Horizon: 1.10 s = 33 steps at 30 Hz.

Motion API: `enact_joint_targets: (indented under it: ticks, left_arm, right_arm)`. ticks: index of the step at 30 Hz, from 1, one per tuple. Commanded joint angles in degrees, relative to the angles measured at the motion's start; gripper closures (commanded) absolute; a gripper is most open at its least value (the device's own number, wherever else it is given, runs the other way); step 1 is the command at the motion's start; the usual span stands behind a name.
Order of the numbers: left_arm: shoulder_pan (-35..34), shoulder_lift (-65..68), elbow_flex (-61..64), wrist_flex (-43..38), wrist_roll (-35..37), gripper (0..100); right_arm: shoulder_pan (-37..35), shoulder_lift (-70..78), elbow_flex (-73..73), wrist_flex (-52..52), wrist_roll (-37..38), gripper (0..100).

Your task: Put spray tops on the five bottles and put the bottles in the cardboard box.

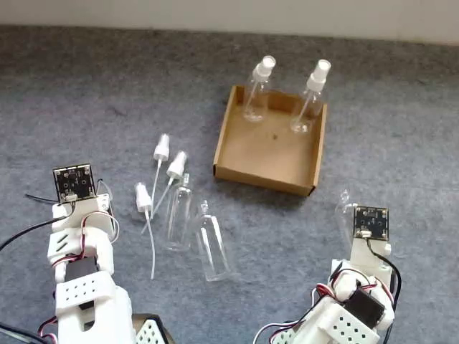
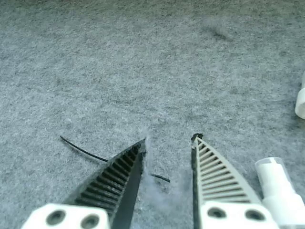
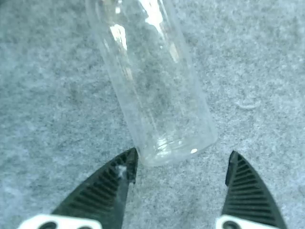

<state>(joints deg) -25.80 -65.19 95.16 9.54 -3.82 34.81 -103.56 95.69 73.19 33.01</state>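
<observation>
Felt tabletop (image 1: 86, 93), left pincer (image 2: 169, 139) released beside spray top (image 2: 281, 191), right pincer (image 3: 183, 152) released, bottle (image 3: 152, 81) just ahead

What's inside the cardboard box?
Two clear bottles stand inside the cardboard box by its far wall: the left bottle and the right bottle, both wearing white spray tops. The remaining floor is bare. The near wall hides a thin strip of floor.

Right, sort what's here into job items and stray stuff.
Job: brown cardboard box; two capped clear plastic bottles standing in it; three loose white spray tops; three uncapped clear bottles.
Stray: thin black strand on the grey felt.
</observation>
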Motion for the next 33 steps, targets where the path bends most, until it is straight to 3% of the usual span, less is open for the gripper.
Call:
enact_joint_targets:
  ticks: [1, 33]
  left_arm:
    - [0.57, -1.01, 1.27, -1.23, 0.18, 85]
    - [1.36, -1.01, 1.8, -1.05, 0.18, 85]
  right_arm:
    - [0.48, -0.66, 9.54, 0.22, 0.0, 74.5]
    - [-0.22, -0.66, 9.54, 0.22, 0.0, 74.5]
